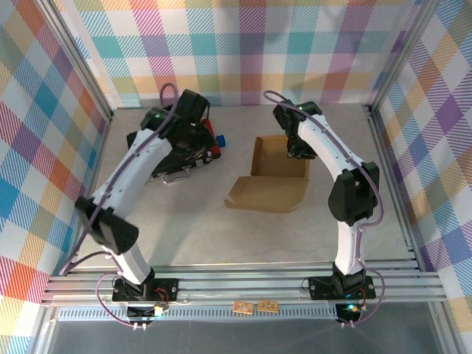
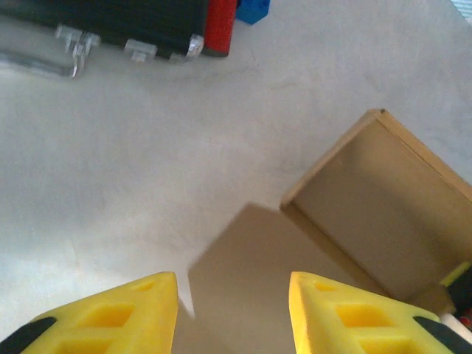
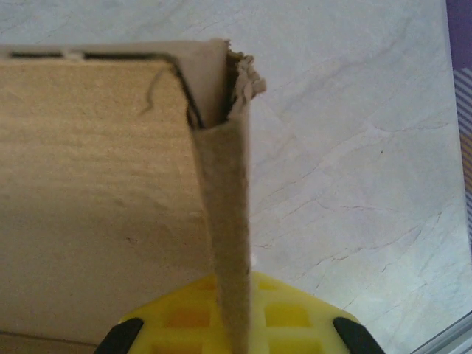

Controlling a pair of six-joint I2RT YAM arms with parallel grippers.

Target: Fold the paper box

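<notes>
Plaid walls enclose a pale marbled table [image 1: 221, 243], where the box [image 1: 279, 166] is seen just right of centre — tray walls raised, lid flap lying flat toward 6 o'clock. The tray's 3 o'clock wall is pinched edge-on by the right gripper [image 3: 232, 313], closed tight on the cardboard. The left gripper [image 2: 232, 284] is moving high above the table by the black case's right end, still short of the flap, its fingers partly apart with nothing between them. A black case [image 2: 133, 18] is set at 9 o'clock, well apart. Risk is judged to lie at the pinched wall: its far corner is frayed, and a hard pull could tear it — or the tray could be dragged askew if the flap is lifted unevenly.
</notes>
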